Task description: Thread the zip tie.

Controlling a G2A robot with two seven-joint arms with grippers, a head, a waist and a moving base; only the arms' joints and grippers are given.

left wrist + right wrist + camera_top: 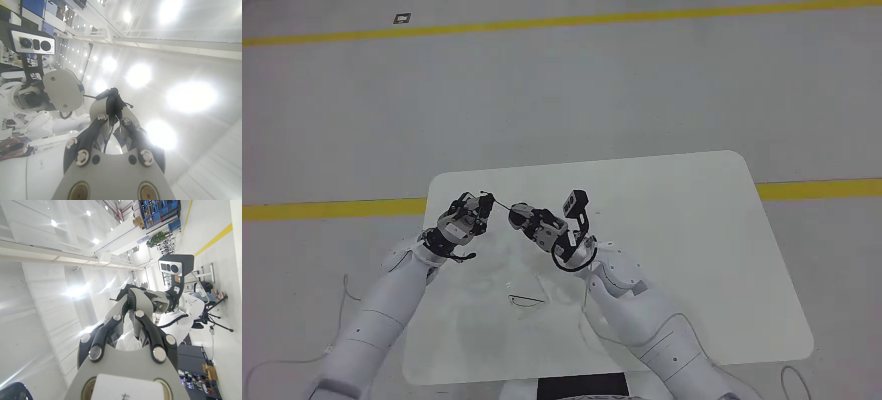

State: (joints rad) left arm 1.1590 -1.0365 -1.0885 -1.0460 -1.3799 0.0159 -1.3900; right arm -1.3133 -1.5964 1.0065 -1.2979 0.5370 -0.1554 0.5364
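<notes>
Table: white (722, 200), rounded corners.
Floor: pale grey (642, 90).
Stripes: one yellow line (542, 22) on the far side, another (332, 209) passing behind the table.
Marker: small dark square (402, 18) near the far line.
Lights: bright ceiling lamps (191, 96).

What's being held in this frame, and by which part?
A black zip tie, pinched near one end by the shut left gripper and near the other by the shut right gripper.

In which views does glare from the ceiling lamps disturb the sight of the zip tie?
Left wrist view: large lamp blooms behind the left gripper, yet the zip tie stands dark against them. Right wrist view: star flares beside the right gripper. Top view: even light, no glare on the table.
</notes>
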